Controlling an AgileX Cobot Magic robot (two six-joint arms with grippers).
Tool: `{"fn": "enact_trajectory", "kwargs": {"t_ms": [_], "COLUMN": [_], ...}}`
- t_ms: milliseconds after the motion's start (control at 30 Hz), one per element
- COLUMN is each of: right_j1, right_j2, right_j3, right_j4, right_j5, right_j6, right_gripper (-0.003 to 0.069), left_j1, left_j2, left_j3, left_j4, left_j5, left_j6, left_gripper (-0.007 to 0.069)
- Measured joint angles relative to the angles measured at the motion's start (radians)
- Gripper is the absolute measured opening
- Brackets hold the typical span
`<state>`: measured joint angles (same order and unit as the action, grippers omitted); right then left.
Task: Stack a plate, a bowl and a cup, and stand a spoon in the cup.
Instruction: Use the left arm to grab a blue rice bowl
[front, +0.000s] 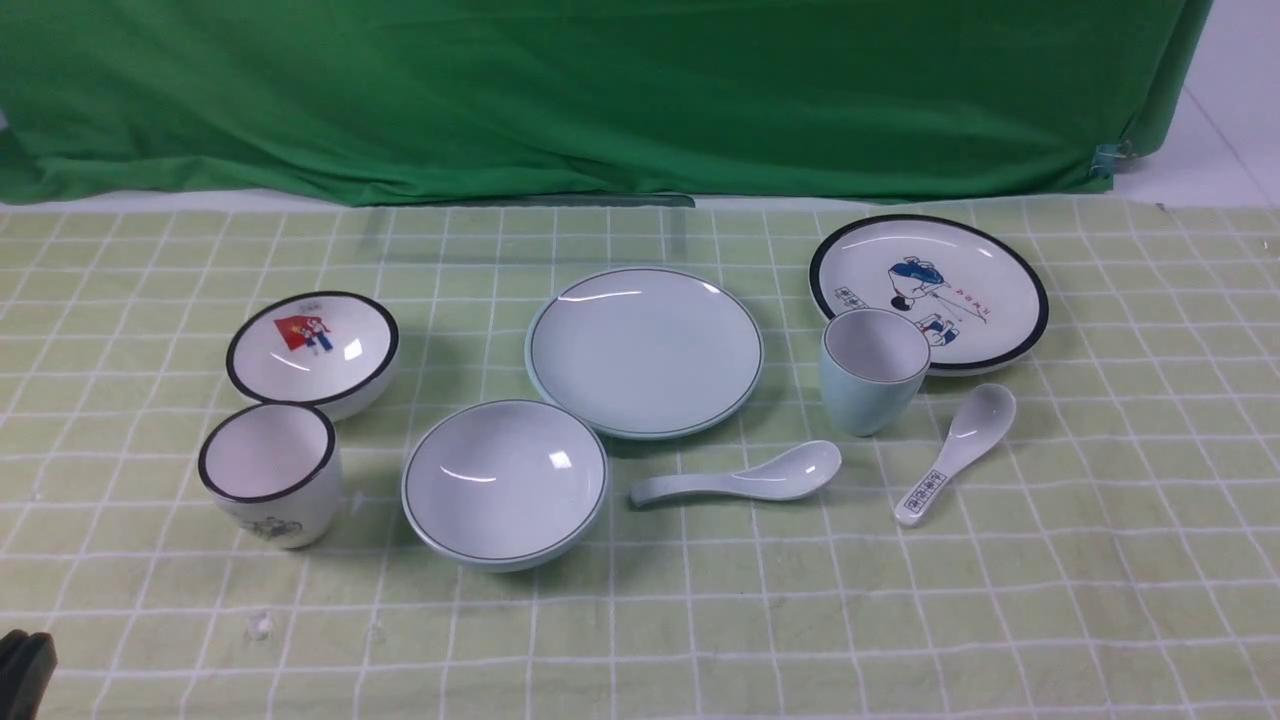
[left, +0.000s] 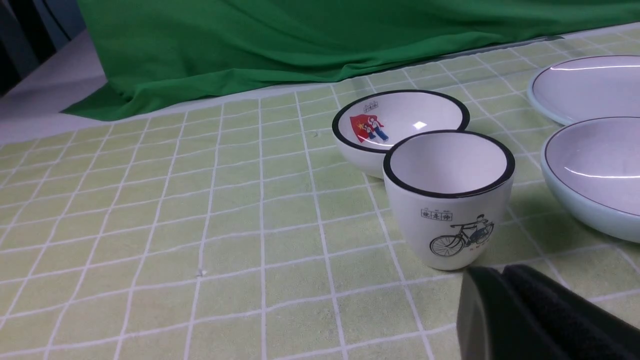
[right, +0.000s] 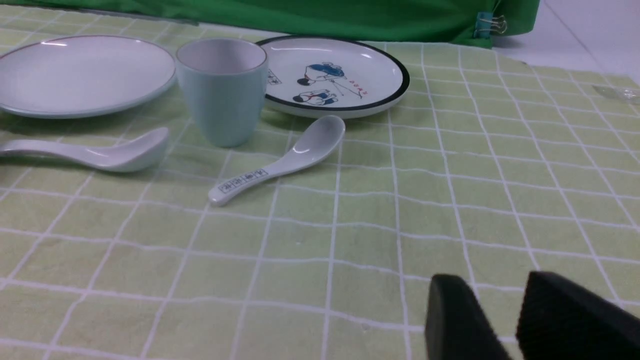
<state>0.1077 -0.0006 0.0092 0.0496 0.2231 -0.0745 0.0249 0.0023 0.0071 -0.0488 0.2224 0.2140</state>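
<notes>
The left gripper (left: 501, 280) is closed, its two black fingers pressed flat together with nothing between them. In the front view it shows only as a dark shape in the bottom left corner of the frame. Near its tips, not touching, stands a white black-rimmed cup (left: 448, 200) with a bicycle drawing. Just behind that cup is a white black-rimmed bowl (left: 400, 122) with a red picture inside.

The right gripper (right: 494, 292) is partly open and empty. Bare cloth shows through the gap between its two black fingers (right: 452, 320). It is well apart from all the crockery and out of the front view.

In the front view, the plate (front: 645, 350) lies flat at the centre of the frame on a pale green tablecloth (front: 1000, 600) checked with white lines. The bowl (front: 505, 480) sits upright and empty just beside it, to the lower left. The cup (front: 873, 370) stands upright and empty to the right of the plate, in front of a white cartoon-printed plate (front: 930, 290) at the upper right. The spoon (front: 740, 480) lies hollow side up below the plate, between the bowl and the cup, its handle pointing left. A second spoon (front: 955, 450), with printed marks on its handle, lies to the lower right of the cup. Each piece rests separately on the cloth. A green backdrop (front: 600, 90) fills the top of the frame.
</notes>
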Motion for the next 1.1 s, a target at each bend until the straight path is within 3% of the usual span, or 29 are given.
{"fn": "enact_trajectory", "kwargs": {"t_ms": [133,367,400,433,567,700,867,933,1067,1100], "right_j1": [0.0,0.0,0.0,0.0,0.0,0.0,0.0,0.0,0.0,0.0], "right_j2": [0.0,0.0,0.0,0.0,0.0,0.0,0.007,0.036,0.128,0.156], "right_j3": [0.0,0.0,0.0,0.0,0.0,0.0,0.0,-0.013,-0.153,-0.187], "right_j4": [0.0,0.0,0.0,0.0,0.0,0.0,0.0,0.0,0.0,0.0], "right_j5": [-0.083,-0.405,-0.415,-0.488,-0.601,-0.657,-0.692,-0.677,-0.579,-0.562], "right_j6": [0.0,0.0,0.0,0.014,0.141,0.251,0.27,0.25,0.164,0.145], "right_gripper": [0.0241,0.0243,0.0243,0.0243,0.0243,0.0242,0.024,0.0202,0.0042,0.0032], "left_j1": [0.0,0.0,0.0,0.0,0.0,0.0,0.0,0.0,0.0,0.0], "left_j2": [0.0,0.0,0.0,0.0,0.0,0.0,0.0,0.0,0.021,0.041], "left_j3": [0.0,0.0,0.0,0.0,0.0,0.0,0.0,0.0,-0.061,-0.1], "left_j4": [0.0,0.0,0.0,0.0,-0.003,-0.012,-0.016,-0.02,-0.053,-0.056], "left_j5": [-0.061,-0.465,-0.465,-0.546,-0.631,-0.632,-0.633,-0.677,-0.698,-0.676], "left_j6": [0.0,0.0,0.0,0.0,0.0,-0.107,-0.301,-0.393,-0.434,-0.433], "left_gripper": [-0.0029,-0.0029,-0.0029,-0.0029,-0.0029,-0.0029,-0.0029,-0.0029,-0.0029,-0.0029]}}
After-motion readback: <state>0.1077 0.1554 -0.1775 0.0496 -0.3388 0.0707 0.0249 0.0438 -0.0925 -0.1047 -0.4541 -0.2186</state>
